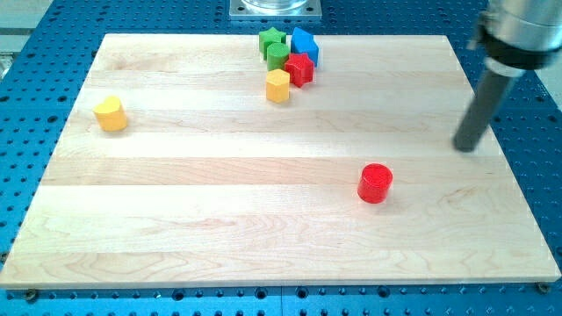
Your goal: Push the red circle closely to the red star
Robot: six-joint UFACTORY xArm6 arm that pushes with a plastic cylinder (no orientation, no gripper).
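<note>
The red circle (375,183) lies on the wooden board at the view's lower right of centre. The red star (299,68) sits in a cluster near the view's top centre, far from the circle. My tip (465,147) is at the view's right, to the right of and a little above the red circle, apart from it. The rod rises up to the view's top right corner.
The cluster by the red star holds a green star (272,39), a green block (277,58), a blue block (305,42) and a yellow hexagon (277,86). A yellow heart-like block (111,113) lies at the view's left. The board (176,219) rests on a blue perforated table.
</note>
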